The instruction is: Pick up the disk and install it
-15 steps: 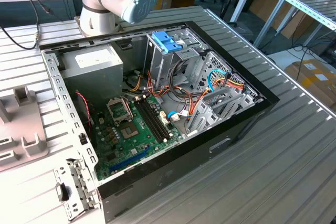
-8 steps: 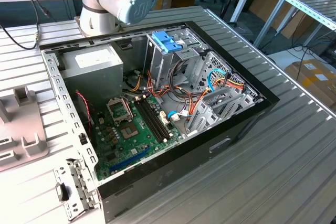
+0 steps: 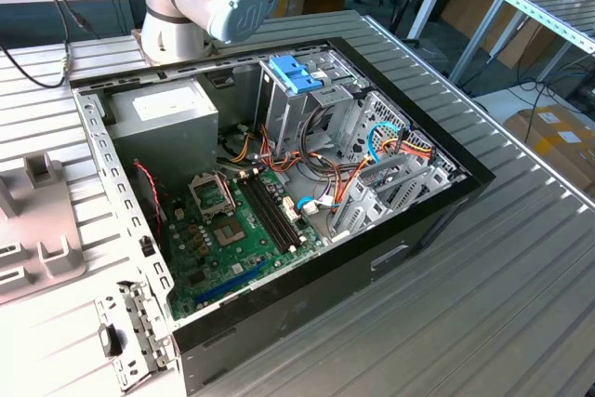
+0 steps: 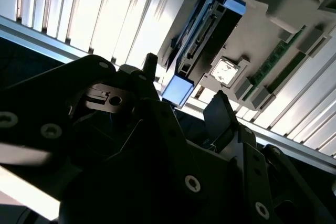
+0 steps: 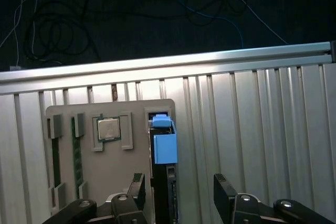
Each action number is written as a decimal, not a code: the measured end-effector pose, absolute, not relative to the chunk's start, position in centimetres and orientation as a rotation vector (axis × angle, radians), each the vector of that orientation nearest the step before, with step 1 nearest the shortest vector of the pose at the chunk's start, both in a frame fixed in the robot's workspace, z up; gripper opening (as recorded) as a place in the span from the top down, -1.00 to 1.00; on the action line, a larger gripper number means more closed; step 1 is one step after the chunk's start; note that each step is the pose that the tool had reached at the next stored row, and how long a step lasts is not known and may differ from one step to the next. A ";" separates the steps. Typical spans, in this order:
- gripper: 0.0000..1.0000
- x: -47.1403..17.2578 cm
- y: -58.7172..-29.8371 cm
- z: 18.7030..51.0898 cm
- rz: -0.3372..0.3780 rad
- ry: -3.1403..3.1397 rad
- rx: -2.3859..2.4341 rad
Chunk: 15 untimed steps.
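End effector (image 5: 180,188) spread wide over the disk (image 5: 165,149), standing on edge; looks stiff, weighty, shock-sensitive, so I'd pinch its flat sides.

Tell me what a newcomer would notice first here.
The opened computer case lies mid-table in the exterior view, green motherboard bared, a bright blue latch atop its drive cage. In the first wrist view the disk stands on edge in a grey tray with the open gripper near it.
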State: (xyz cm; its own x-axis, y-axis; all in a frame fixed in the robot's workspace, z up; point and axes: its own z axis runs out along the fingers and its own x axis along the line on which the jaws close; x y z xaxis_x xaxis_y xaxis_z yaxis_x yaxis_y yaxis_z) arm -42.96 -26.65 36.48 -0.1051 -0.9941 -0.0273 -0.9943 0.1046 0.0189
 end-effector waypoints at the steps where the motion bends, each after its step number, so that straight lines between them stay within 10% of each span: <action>1: -0.26 -43.0 -26.7 36.4 0.051 2.328 -2.097; 15: -0.26 -43.3 -27.4 35.8 0.051 2.322 -2.104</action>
